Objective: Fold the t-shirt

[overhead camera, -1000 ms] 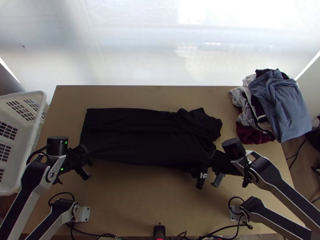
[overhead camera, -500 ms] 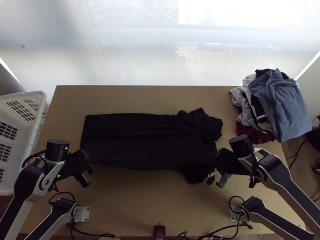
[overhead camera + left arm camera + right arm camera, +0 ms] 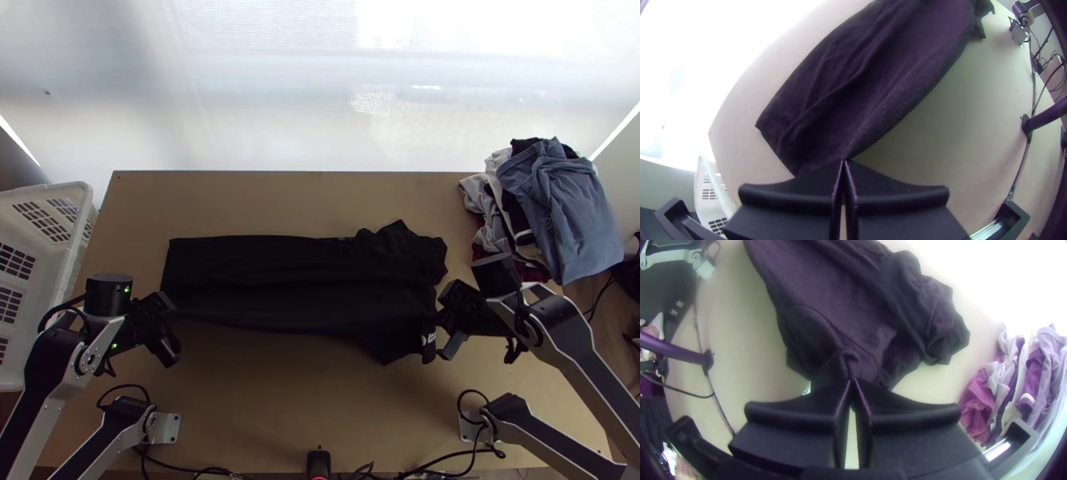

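Observation:
In the top view my left gripper [image 3: 170, 326] is at the black t-shirt's left end and my right gripper [image 3: 445, 326] at its right end. The t-shirt [image 3: 272, 280] lies lengthwise across the table as a long strip, smooth at the left and bunched at the upper right. In the left wrist view my left gripper [image 3: 843, 163] is shut on the near corner of the t-shirt [image 3: 871, 89]. The right wrist view has my right gripper [image 3: 852, 383] shut on a pinched fold of the t-shirt [image 3: 840, 298], beside a small white print.
A pile of clothes [image 3: 552, 208] sits at the table's back right corner. At the left edge stands a white basket [image 3: 48, 192]. Bare tabletop [image 3: 280, 400] stretches between the t-shirt and the cables [image 3: 200, 470] at the near edge.
The t-shirt's far edge has come nearer to the arms' bases at the left. My right gripper has moved right and slightly up the picture, its held cloth following. My left gripper has shifted slightly.

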Action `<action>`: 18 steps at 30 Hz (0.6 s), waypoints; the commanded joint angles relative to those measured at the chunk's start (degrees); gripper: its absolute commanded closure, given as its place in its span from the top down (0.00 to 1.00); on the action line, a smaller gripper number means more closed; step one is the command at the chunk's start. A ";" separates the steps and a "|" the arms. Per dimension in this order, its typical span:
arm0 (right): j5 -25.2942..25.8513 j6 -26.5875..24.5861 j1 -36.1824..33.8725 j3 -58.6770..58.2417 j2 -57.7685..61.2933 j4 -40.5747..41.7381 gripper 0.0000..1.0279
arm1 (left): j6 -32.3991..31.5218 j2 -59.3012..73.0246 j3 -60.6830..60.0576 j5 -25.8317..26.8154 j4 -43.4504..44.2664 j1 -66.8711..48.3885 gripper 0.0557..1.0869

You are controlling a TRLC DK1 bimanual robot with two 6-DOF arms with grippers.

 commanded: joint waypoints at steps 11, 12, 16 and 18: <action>-0.79 -0.98 -9.88 13.88 25.49 10.39 0.03 | 12.91 27.36 4.02 -0.17 24.12 11.45 0.04; -1.14 -0.81 -10.49 14.93 26.99 10.48 0.03 | 13.35 28.15 3.50 -0.17 25.70 11.45 0.04; -1.84 -0.28 -11.11 17.92 32.79 11.53 0.03 | 14.06 31.84 3.23 -0.44 29.57 10.92 0.04; -1.84 -0.28 -11.20 19.24 36.39 11.53 0.03 | 14.41 34.31 3.14 -0.52 30.80 10.66 0.04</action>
